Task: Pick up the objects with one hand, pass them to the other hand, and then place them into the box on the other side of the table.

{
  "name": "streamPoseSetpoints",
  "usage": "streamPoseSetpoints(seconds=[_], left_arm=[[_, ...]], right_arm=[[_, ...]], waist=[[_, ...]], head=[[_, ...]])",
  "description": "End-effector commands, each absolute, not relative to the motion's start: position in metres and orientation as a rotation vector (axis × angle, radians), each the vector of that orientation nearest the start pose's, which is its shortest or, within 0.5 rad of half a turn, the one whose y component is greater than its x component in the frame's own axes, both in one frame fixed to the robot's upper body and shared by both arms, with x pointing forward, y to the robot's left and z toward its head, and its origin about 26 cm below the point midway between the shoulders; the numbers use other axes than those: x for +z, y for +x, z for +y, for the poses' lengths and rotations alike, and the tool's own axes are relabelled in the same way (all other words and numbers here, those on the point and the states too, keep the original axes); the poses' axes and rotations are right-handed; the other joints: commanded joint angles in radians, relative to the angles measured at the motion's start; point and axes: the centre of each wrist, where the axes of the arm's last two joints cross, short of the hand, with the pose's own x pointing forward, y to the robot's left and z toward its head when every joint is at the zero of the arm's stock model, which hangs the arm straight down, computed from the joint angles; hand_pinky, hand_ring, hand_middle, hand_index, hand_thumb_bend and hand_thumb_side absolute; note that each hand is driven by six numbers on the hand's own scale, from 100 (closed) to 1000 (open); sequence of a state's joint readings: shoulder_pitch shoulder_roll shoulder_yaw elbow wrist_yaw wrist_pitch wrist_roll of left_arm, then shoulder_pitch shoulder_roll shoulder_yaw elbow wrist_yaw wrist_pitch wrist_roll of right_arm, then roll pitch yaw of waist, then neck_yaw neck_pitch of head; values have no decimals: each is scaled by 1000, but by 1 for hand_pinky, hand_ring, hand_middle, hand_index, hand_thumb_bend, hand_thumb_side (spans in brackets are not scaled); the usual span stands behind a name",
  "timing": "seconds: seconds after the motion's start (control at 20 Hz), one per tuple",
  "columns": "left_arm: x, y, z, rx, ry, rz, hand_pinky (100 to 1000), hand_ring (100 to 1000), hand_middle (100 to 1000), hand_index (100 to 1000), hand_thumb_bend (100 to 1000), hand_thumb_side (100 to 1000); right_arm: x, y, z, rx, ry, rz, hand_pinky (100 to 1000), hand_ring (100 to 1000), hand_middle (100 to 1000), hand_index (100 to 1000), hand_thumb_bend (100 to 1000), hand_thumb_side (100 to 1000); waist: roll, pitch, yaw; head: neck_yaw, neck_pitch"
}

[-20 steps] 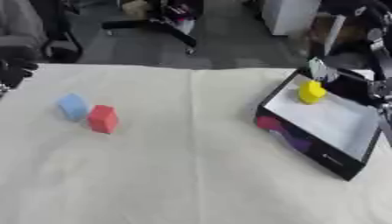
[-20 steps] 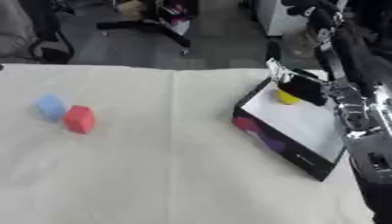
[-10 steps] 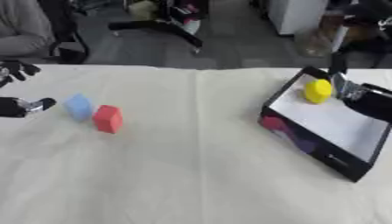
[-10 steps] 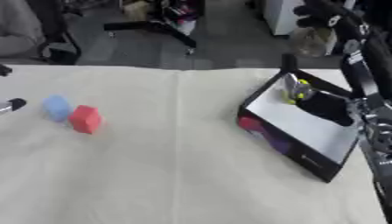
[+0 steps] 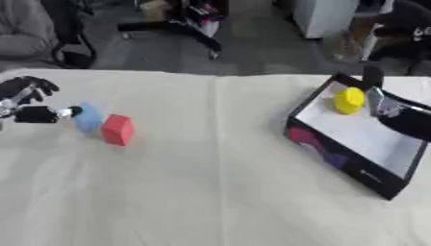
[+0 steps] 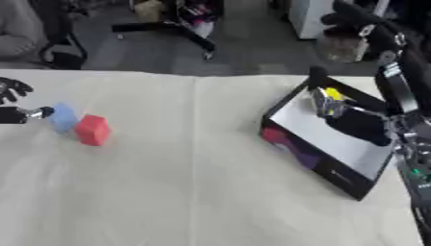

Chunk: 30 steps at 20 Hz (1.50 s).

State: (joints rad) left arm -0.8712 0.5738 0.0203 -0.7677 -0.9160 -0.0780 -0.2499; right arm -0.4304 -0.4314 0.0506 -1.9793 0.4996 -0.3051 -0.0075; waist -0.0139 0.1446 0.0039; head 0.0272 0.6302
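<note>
A light blue block (image 5: 87, 117) and a red block (image 5: 117, 129) lie side by side on the cream cloth at the left. My left hand (image 5: 30, 103) is open at the left edge, its thumb tip close to the blue block's left side; contact is not clear. A yellow object (image 5: 348, 100) lies in the far corner of the black box (image 5: 350, 163) with a white floor, at the right. My right hand (image 6: 355, 126) hangs open over the box, just right of the yellow object and apart from it.
The cloth-covered table (image 5: 210, 192) stretches between the blocks and the box. The box's near wall carries pink and purple marks (image 5: 305, 136). Office chairs (image 5: 181, 24) and a person's sleeve (image 5: 25, 33) stand beyond the far edge.
My left hand has come in from the left edge up to the blue block. My right hand has drawn back from the yellow object, which stays in the box. The camera has shifted slightly.
</note>
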Motion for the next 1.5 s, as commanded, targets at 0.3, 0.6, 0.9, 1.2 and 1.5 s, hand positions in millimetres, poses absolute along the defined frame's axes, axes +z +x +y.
streamPoseSetpoints(seconds=[0.3,0.6,0.9,1.2,1.5], left_arm=[[170,468,390,-1003,1162,-1156,689,686,691,815,512,619],[163,468,388,-986,1183,-1144,678,672,671,803,486,609],[159,468,387,-990,1168,-1128,656,640,627,774,450,585],[158,468,386,-979,1162,-1131,623,560,527,689,361,491],[164,467,386,-941,1180,-1176,561,467,406,565,202,341]], right_arm=[[244,307,-249,-1122,839,3129,791,758,791,952,100,254],[243,307,-249,-1119,836,3136,791,758,790,951,100,255],[243,307,-249,-1119,837,3139,791,758,790,950,100,256],[243,307,-249,-1117,843,3142,788,755,788,948,100,260],[243,307,-250,-1112,891,3147,782,749,783,944,100,266]], waist=[[-6,-3,-17],[-8,3,-23],[-11,6,-25],[-13,6,-25],[-15,5,-22]], head=[[41,-15],[86,-27],[91,-30],[87,-29],[86,-28]])
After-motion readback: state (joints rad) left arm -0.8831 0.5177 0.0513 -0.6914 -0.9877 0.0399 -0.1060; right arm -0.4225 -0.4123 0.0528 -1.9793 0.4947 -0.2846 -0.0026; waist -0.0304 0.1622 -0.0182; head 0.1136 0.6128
